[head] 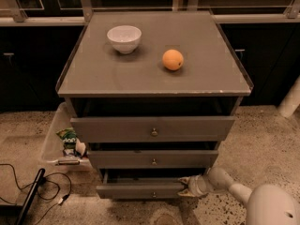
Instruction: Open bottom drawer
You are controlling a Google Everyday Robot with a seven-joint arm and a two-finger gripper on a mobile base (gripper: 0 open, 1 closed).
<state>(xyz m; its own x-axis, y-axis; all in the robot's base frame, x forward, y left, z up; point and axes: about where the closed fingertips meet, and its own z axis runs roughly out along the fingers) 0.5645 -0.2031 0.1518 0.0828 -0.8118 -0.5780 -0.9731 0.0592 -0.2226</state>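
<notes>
Camera view: a grey chest of three drawers. The bottom drawer [140, 190], lowest and slimmest, looks slightly out. The gripper [190, 187] sits at its right end; the jaws stand partly open. A straight, level outward pull should avoid jamming.

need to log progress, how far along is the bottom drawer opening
Done: the bottom drawer looks a little way out, a dark gap showing above its front. In hand: the gripper is at that front's right end, away from the knob. Left: pulling it out further.
</notes>
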